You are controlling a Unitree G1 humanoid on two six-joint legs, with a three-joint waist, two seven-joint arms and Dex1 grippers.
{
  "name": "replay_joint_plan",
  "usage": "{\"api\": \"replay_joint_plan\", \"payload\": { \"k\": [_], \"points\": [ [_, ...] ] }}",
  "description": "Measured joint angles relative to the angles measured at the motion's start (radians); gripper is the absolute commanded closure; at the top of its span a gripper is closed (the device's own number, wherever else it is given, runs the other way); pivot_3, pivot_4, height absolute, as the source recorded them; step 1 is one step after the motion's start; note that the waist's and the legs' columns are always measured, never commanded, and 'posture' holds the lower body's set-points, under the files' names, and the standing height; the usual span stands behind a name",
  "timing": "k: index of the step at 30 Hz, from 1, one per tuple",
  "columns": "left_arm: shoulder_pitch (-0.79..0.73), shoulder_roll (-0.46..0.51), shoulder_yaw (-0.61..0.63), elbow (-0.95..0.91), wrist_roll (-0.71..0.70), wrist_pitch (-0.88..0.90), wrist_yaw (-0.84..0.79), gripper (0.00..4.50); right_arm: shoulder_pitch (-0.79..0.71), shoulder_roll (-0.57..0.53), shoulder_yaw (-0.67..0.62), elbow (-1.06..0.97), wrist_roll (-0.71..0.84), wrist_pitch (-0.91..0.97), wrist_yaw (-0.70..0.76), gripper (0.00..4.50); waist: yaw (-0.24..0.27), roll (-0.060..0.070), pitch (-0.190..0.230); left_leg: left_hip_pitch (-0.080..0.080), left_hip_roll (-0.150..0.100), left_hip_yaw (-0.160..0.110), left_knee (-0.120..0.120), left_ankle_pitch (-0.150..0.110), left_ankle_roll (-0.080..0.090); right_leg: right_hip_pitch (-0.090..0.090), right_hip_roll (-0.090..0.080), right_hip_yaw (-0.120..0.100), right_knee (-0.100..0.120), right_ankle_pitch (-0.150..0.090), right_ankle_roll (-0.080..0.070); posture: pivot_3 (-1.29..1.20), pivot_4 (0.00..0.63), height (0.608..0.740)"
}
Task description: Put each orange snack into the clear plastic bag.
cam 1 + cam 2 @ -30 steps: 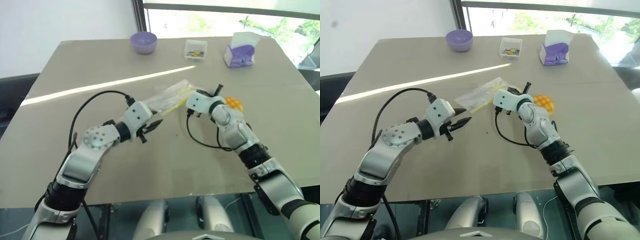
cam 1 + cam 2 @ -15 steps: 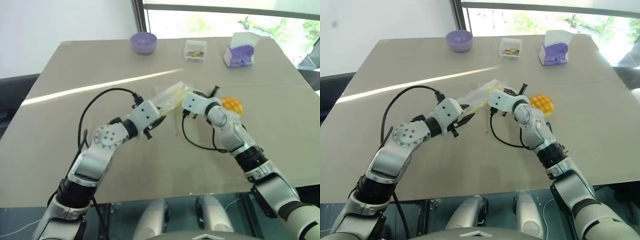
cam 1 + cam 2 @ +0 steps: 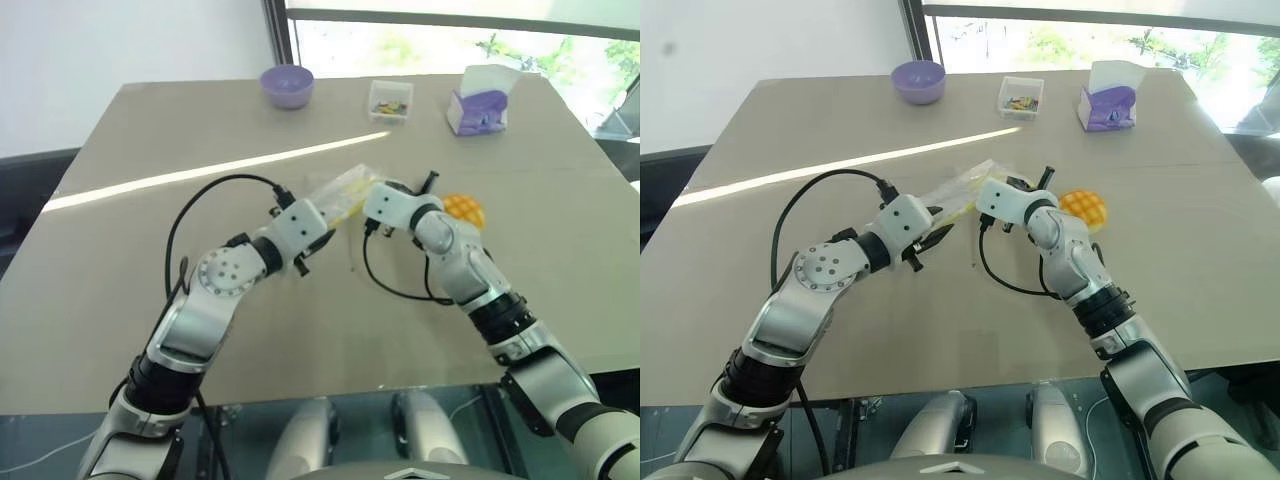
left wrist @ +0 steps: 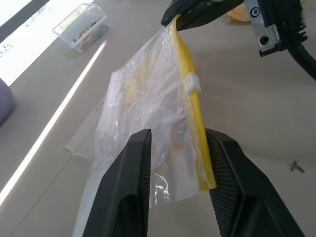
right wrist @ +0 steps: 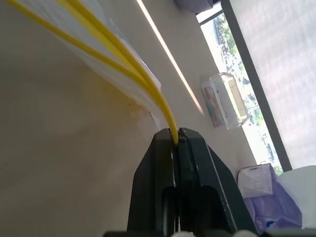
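Right claw (image 3: 992, 190) pinches bag's yellow strip (image 4: 193, 106); left claw (image 4: 177, 163) spread, straddling clear plastic bag (image 4: 143, 118) lengthwise; orange snack (image 3: 1084, 207) nearer right arm.

**Materials and finishes**

Clear plastic bag (image 4: 148, 103): thin crinkled film, glossy, with opaque yellow plastic strip at mouth. Orange snack (image 3: 1084, 208): matt, grid-textured crust. Worktop (image 3: 300, 330): smooth matt beige, cardboard-like. Left claw (image 4: 175, 163) and right claw (image 5: 177, 143): smooth black plastic fingers, slight sheen. Small box (image 3: 391, 99): clear hard plastic. Bowl (image 3: 287, 84): matt purple.
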Motion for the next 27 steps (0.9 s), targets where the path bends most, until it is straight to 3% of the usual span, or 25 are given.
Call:
{"api": "replay_joint_plan", "payload": {
  "k": [1,3,4,7,13,17,20,27],
  "points": [
    [-0.006,0.0,0.0,0.0,0.002,0.0,-0.002,2.82,0.0,0.0,0.0,-0.004,0.0,0.0,0.0,4.5,0.0,0.0,0.0,0.0,0.0,0.0,0.0,0.0,0.0,0.0,0.0,0.0,0.0,0.0,0.0,0.0,0.15,0.74],
    [-0.012,-0.001,0.0,0.0,0.005,0.0,-0.006,3.34,0.0,0.001,0.0,-0.006,-0.001,0.001,0.0,4.5,0.0,0.0,0.0,0.0,0.0,0.0,0.0,0.0,0.0,0.0,0.0,0.0,0.0,0.0,0.0,0.0,0.15,0.74],
    [-0.012,-0.002,0.0,0.0,0.006,0.0,-0.006,3.39,0.0,0.001,0.0,-0.006,-0.001,0.001,0.0,4.5,-0.001,0.0,0.0,0.0,0.0,0.0,0.0,0.0,0.0,0.0,0.0,0.0,0.001,0.0,0.0,0.0,0.15,0.74],
    [-0.012,-0.009,-0.001,0.0,0.008,-0.005,-0.016,4.48,0.002,0.002,0.0,-0.01,-0.001,0.009,0.003,4.5,0.0,0.0,0.0,0.0,0.0,0.0,0.001,0.0,0.0,0.0,0.0,0.0,0.001,0.0,0.0,0.0,0.15,0.74],
    [-0.012,-0.01,-0.003,0.001,0.01,-0.029,-0.03,4.48,0.016,-0.001,0.0,-0.033,0.002,0.021,0.016,4.5,0.0,0.0,0.0,0.0,0.0,0.0,0.001,0.0,0.0,0.0,0.0,0.0,0.001,0.0,0.0,0.0,0.15,0.74],
    [-0.013,0.006,0.008,0.032,0.007,-0.08,-0.05,4.5,0.043,-0.009,-0.015,-0.078,0.042,0.021,0.055,3.24,0.0,0.0,0.0,0.0,0.0,0.0,0.002,0.0,0.0,0.0,0.0,0.0,0.001,0.0,0.0,0.0,0.15,0.74],
    [-0.014,0.015,0.025,0.092,-0.011,-0.159,-0.073,4.5,0.074,-0.013,-0.04,-0.122,0.091,0.019,0.083,1.95,0.001,0.0,0.0,0.0,0.0,0.0,0.002,0.0,0.0,0.0,0.0,0.0,0.002,0.0,0.0,0.0,0.15,0.74],
    [-0.069,0.054,0.132,0.326,-0.135,-0.37,-0.225,4.5,0.216,-0.091,-0.173,-0.38,0.35,0.02,0.258,1.95,0.005,0.0,0.0,-0.001,0.0,-0.001,0.004,0.0,0.0,0.001,0.0,-0.001,0.002,0.0,0.0,0.0,0.15,0.74]
  ]
}}
